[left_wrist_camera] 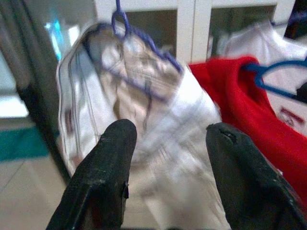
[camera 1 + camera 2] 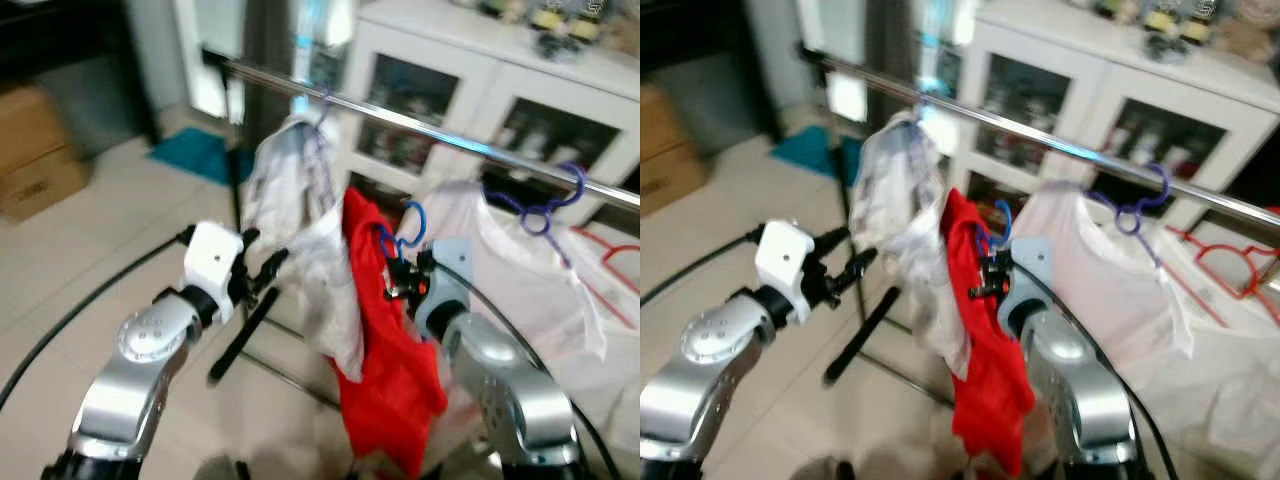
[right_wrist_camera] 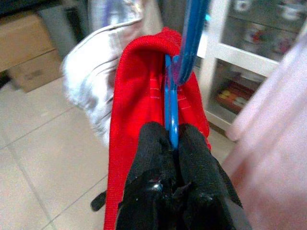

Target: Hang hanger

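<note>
Two grippers in play. Right gripper [image 3: 173, 143] is clamped tight on the blue hanger [image 3: 171, 108], fingers pinching its neck just below the hook; the red shirt [image 2: 385, 350] drapes from that hanger, hanging under and around the gripper. Hanger hook [image 2: 413, 222] points up above the gripper, below the metal rail [image 2: 440, 135] and not yet on it. Left gripper [image 1: 165, 158] is spread wide, holding nothing, aimed at the white striped garment [image 1: 139, 115] straight ahead of its fingers; that garment hangs on a purple hanger [image 1: 139, 40] already on the rail.

Step in hand, as I judge it: carry phase, hanger lifted toward the rail, hooking not done. Next move calls for raising the right gripper until the hook clears the rail, going over it in the gap between the white striped garment on the gripper's left and the pale pink shirt [image 2: 500, 260] on its right, then lowering to seat the hook and opening. Left gripper could hold the white garment aside if the gap is tight.

Hard to make out: head views are blurred, so the gap from hook to rail is unclear. Hanger shoulders are hidden inside the red shirt. A red hanger [image 2: 1230, 265] further right of the right gripper is cut off at the frame edge.
</note>
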`<state>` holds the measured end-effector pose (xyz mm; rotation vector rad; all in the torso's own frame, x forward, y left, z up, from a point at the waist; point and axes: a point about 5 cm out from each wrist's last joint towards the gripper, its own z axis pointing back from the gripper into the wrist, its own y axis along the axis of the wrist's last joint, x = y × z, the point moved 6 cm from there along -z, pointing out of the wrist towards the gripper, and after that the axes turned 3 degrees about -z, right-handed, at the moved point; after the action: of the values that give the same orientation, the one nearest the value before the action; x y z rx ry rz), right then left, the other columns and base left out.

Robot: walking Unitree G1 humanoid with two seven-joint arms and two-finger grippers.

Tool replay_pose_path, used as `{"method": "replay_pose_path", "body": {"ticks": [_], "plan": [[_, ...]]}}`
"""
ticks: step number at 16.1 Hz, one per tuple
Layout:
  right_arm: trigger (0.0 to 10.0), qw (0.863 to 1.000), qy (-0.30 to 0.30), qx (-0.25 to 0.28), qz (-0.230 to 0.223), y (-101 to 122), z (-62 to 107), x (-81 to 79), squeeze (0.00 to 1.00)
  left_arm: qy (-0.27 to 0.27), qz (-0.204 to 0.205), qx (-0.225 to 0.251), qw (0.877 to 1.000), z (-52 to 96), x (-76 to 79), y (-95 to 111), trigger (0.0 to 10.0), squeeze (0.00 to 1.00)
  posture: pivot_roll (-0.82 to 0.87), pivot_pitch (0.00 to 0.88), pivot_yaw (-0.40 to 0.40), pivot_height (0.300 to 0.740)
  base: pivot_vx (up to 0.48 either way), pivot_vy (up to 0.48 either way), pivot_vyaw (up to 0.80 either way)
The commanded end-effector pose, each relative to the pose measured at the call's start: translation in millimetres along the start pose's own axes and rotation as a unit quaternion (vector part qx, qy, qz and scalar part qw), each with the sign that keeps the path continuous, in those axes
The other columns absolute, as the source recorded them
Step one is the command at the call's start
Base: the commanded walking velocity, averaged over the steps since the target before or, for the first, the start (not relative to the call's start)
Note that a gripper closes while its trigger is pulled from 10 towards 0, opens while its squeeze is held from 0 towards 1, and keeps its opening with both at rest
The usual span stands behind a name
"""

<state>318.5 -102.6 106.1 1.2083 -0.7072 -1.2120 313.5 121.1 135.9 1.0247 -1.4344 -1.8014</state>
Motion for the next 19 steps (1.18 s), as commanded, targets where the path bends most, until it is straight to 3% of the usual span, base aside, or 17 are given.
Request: {"method": "replay_pose_path", "body": {"ticks": [1,10,11,12,15,17,18,19], "plan": [[0.0,1.0,-0.006,0.01,0.003,6.5,1.8,2.5,0.0,-0.002,-0.007,0.001,1.0,-1.1,0.5,2.2,10.0,0.0,-0.02,0.0,-0.078,0.74,-0.277,0.0,0.0],[0.0,0.999,0.023,0.025,0.014,17.7,-0.3,-5.9,0.0,-0.003,-0.013,0.002,1.0,-4.1,-1.0,2.3,10.0,0.0,-0.02,0.0,-0.084,0.74,-0.216,0.0,0.0],[0.0,0.998,0.047,0.036,0.018,23.7,-0.1,-12.2,0.0,-0.01,-0.013,0.009,1.0,-5.9,-2.1,5.0,10.0,0.21,-0.02,0.0,-0.087,0.74,0.0,0.0,0.0],[0.0,0.995,0.083,0.048,0.024,31.6,2.2,-21.8,0.0,-0.008,-0.02,0.025,0.999,-9.2,-7.9,11.6,10.0,1.0,-0.02,0.0,-0.087,0.74,0.0,0.0,0.0],[0.0,0.988,0.133,0.067,0.033,42.9,7.7,-35.6,0.0,0.009,-0.04,0.027,0.999,-19.9,-25.4,18.2,10.0,1.0,-0.03,0.0,-0.089,0.74,0.0,0.0,0.0],[0.0,0.984,0.153,0.079,0.036,49.0,11.3,-41.7,0.0,-0.003,-0.047,0.029,0.998,-29.3,-27.4,20.5,10.0,1.0,-0.03,0.0,-0.089,0.74,0.0,0.0,0.0],[0.0,0.98,0.172,0.088,0.039,53.1,14.3,-48.2,0.0,-0.023,-0.038,0.045,0.998,-37.1,-23.8,27.4,10.0,0.1,-0.04,0.0,-0.083,0.74,0.0,0.0,0.0],[0.0,0.977,0.186,0.094,0.041,56.0,16.9,-53.2,0.0,-0.034,-0.034,0.056,0.997,-42.4,-21.5,32.9,10.0,0.0,-0.04,0.0,-0.082,0.74,0.0,0.0,0.0]]}}
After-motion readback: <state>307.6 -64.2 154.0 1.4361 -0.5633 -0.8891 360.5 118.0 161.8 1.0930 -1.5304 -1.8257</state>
